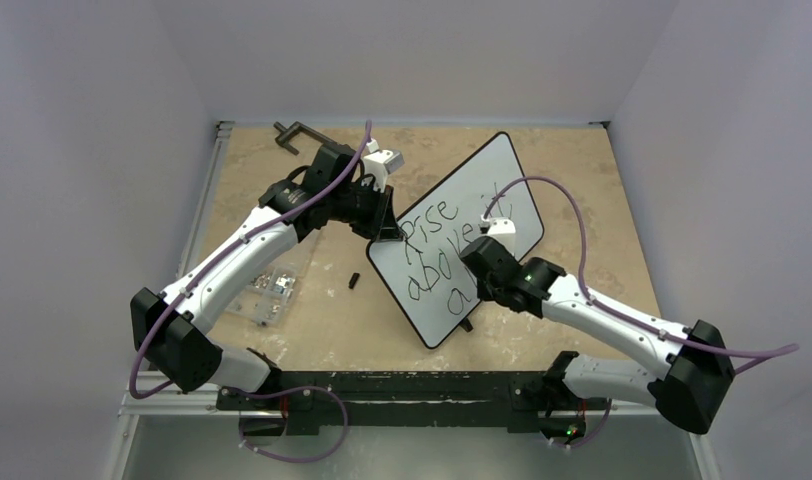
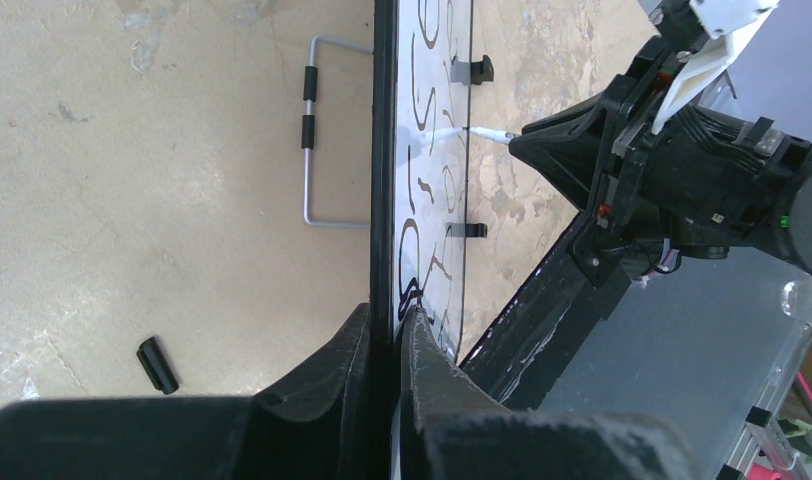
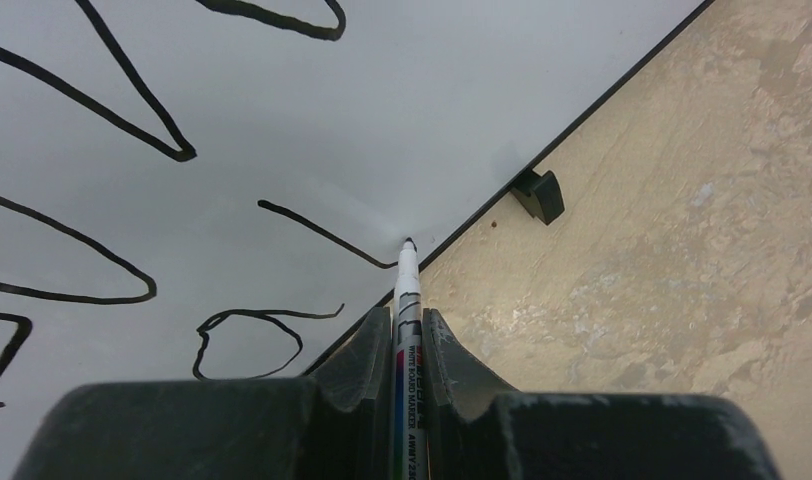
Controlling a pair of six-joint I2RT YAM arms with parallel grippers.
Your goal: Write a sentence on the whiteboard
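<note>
Whiteboard (image 1: 482,170) first: the left jaws are shut tight on its black rim, close to where "Rise" starts. That holds it propped at a tilt on the surface (image 1: 312,330), with a wire stand (image 2: 317,130) behind it. The right jaws are pinched on a whiteboard marker (image 3: 406,300). Its tip touches the board at the end of a stroke, just beside the rim and near one of the little black feet (image 3: 538,194).

What worries me is that the pen has basically no room left on that side. Any further drag that way and I reckon it skips off the rim onto the surface. Pushing harder could also rock the board or twist it in the left jaws. And the right arm hangs over the sentence (image 1: 437,255), so it could smear the ink.
</note>
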